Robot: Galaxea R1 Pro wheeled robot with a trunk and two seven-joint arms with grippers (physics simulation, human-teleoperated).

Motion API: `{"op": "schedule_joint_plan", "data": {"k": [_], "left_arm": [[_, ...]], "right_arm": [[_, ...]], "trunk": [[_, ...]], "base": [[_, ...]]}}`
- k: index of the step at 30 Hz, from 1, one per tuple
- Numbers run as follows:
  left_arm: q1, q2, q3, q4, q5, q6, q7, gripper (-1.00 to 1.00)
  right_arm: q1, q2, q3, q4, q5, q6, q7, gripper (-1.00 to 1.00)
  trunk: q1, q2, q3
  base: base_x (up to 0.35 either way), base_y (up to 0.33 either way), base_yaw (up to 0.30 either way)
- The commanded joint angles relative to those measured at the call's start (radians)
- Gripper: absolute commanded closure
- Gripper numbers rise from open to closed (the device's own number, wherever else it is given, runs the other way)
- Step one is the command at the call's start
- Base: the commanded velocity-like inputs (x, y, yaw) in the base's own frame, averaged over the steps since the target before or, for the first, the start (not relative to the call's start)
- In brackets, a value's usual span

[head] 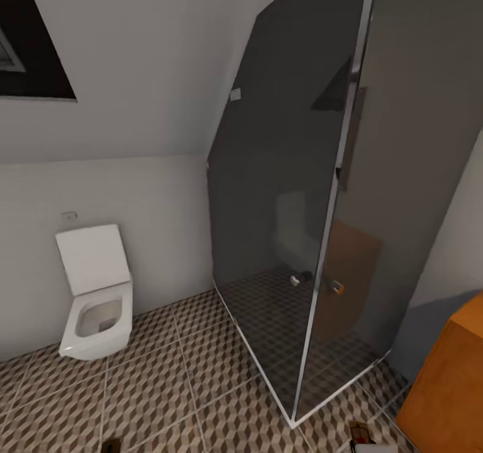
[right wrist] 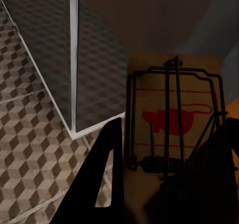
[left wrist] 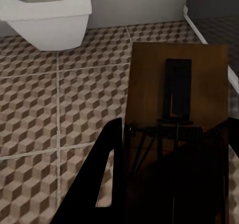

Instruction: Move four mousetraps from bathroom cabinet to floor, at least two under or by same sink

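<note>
From the head view I see the glass shower [head: 322, 191] taking up the middle and right of the frame, its chrome corner post running from the top down to the white curb at lower centre. The floor [head: 181, 386] spreads across the bottom, cube-patterned tiles with pale grout. At the lower right edge an orange-brown corner of the cabinet [head: 449, 386] juts in, near the shower's curb. The toilet [head: 97, 298] sits at the left, lid up against the white wall. Along the bottom edge, right of centre, a small dark-wired board peeks in; I cannot tell much more there. In the left wrist view, my left gripper [left wrist: 172, 184] has its dark fingers pressed on either side of a mousetrap [left wrist: 174, 99], a brown board with a dark bar, held above the tiles with the toilet bowl at upper left of that frame. In the right wrist view, my right gripper [right wrist: 172, 184] clamps a second mousetrap [right wrist: 172, 119], wire frame and a red mouse print facing the camera, with the shower's corner post at upper left of that frame.
</note>
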Motion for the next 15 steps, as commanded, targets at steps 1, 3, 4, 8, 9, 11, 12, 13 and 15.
{"op": "schedule_joint_plan", "data": {"k": [1, 3, 4, 8, 9, 11, 12, 13, 15], "left_arm": [[-0.002, 0.0, 0.008, 0.005, 0.002, -0.004, -0.006, 1.0], [-0.002, -0.001, 0.008, 0.005, 0.002, -0.004, -0.006, 1.0], [-0.002, -0.001, 0.008, 0.004, 0.002, -0.004, -0.006, 1.0], [-0.002, 0.001, 0.007, 0.004, 0.001, -0.005, -0.006, 1.0], [-0.002, 0.003, 0.007, 0.004, 0.001, -0.005, -0.007, 1.0], [-0.002, 0.004, 0.007, 0.004, 0.001, -0.005, -0.007, 1.0], [-0.002, 0.004, 0.007, 0.004, 0.001, -0.006, -0.007, 1.0], [-0.002, 0.004, 0.007, 0.004, 0.001, -0.006, -0.007, 1.0], [-0.002, 0.004, 0.007, 0.005, 0.0, -0.005, -0.006, 1.0]], "right_arm": [[0.0, 0.0, 0.009, 0.002, -0.006, -0.003, 0.0, 1.0], [0.0, 0.0, 0.009, 0.002, -0.007, -0.003, 0.0, 1.0], [0.0, 0.0, 0.009, 0.002, -0.007, -0.003, 0.0, 1.0], [0.0, 0.0, 0.008, 0.002, -0.007, -0.004, -0.001, 1.0], [0.0, 0.0, 0.008, 0.002, -0.007, -0.005, -0.002, 1.0], [0.0, -0.001, 0.007, 0.002, -0.007, -0.005, -0.003, 1.0], [0.0, -0.001, 0.007, 0.002, -0.007, -0.006, -0.003, 1.0], [0.0, -0.001, 0.007, 0.002, -0.007, -0.006, -0.003, 1.0], [0.0, -0.001, 0.007, 0.002, -0.007, -0.005, -0.003, 1.0]], "trunk": [[0.0, -0.001, 0.0], [0.0, -0.001, 0.0], [0.0, -0.001, 0.0], [0.0, -0.001, 0.0], [0.0, -0.001, 0.0], [0.0, -0.001, 0.0], [0.0, -0.001, 0.0], [0.0, -0.001, 0.0], [0.0, -0.001, 0.0]], "base": [[0.0, 0.0, 0.3], [0.0, 0.0, 0.3], [0.0, 0.0, 0.3], [0.0, 0.0, 0.3], [0.0, 0.0, 0.3], [0.0, 0.0, 0.3], [0.0, 0.0, 0.3], [0.0, 0.0, 0.3], [0.0, 0.0, 0.295]]}}
